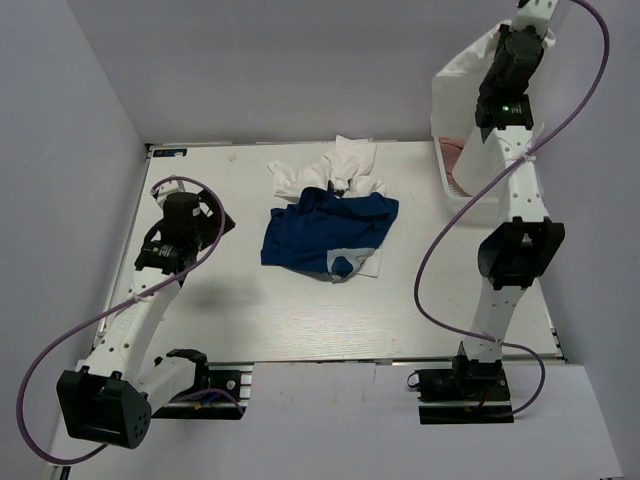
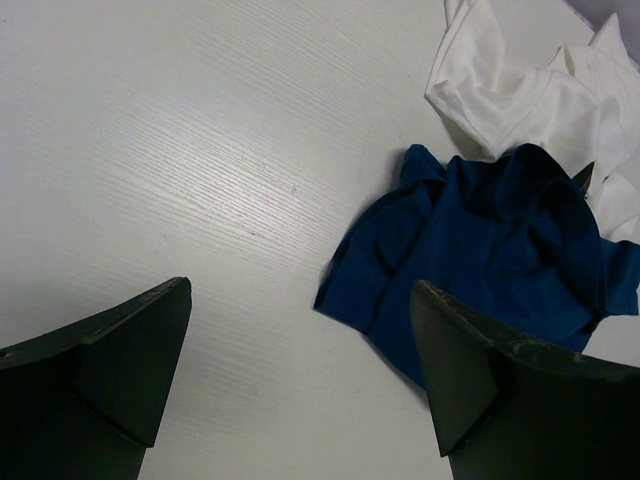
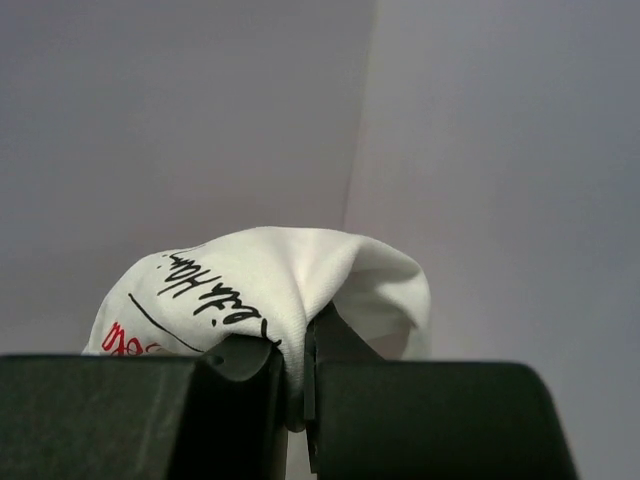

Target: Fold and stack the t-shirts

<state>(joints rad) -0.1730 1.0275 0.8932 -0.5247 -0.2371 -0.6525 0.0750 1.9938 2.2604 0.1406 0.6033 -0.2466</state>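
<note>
On the bench, a blue t-shirt lies crumpled in the middle.
Far to the right of the blue t-shirt, a big white t-shirt with writing hangs in the air, pinched tight by the right fingers. Behind the blue t-shirt, touching it, sits a crumpled white heap. To its left, the left fingers are spread wide, holding nothing.

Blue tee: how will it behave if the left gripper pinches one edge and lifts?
Probably floppy: the blue tee lies crumpled in soft folds, so it would likely drape and unfurl. It overlaps the white tee, so it may drag that along.
</note>
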